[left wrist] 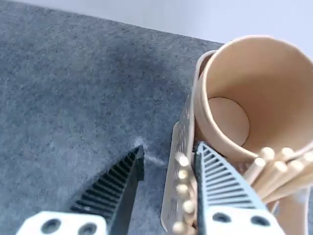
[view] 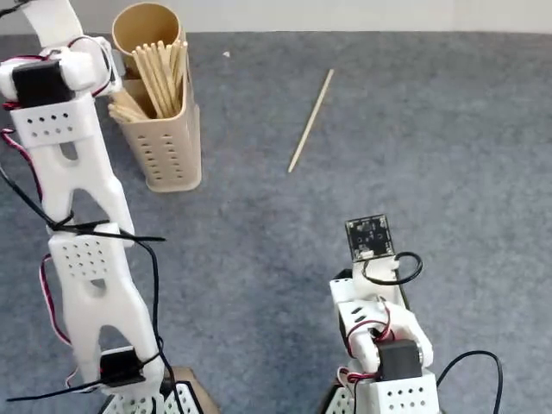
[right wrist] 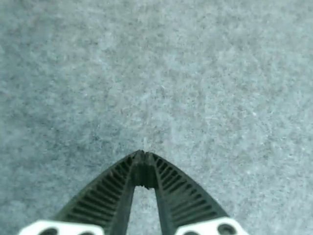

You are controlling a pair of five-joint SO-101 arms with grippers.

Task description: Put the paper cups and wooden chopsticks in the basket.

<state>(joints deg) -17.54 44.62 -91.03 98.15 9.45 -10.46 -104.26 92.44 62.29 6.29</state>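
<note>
Left arm: I have the white printed left arm (view: 82, 224) stretched from the near left edge up to the far left corner, with black and red cables (view: 129, 237) draped across it. Its wrist sits just beside the basket.

Left hand: the left hand (left wrist: 170, 149) is open and grips nothing. Its dark finger (left wrist: 117, 186) is over the worktop outside the basket wall. The paler finger (left wrist: 222, 188) is over the stick ends inside, so the jaws straddle the wall.

Basket: the tall beige perforated plastic basket (view: 168, 147) stands upright at the far left of the grey felt-like worktop (view: 259, 259).

Cup: a tan paper cup (view: 147, 30) sits in the far end of the basket, mouth up, its rim above the basket's rim.

Bundle: the pale wooden chopsticks (view: 159, 78) lean together in the basket against the cup. A few ends poke out over the side nearest the left arm.

Stray stick: one loose wooden chopstick (view: 310, 121) lies flat and slanted on the worktop, well apart from the basket on its right. Nothing lies between the two.

Right arm: the white right arm (view: 384, 345) is folded at the near right, with a small black camera board (view: 369, 237) on top.

Right hand: the right hand (right wrist: 142, 156) is closed with its tips meeting, over the worktop.

Hard to make out: I can't count the bundled sticks. I can't tell whether the cup is a single one or a stack. From above, the left arm's wrist covers the basket's left edge.
</note>
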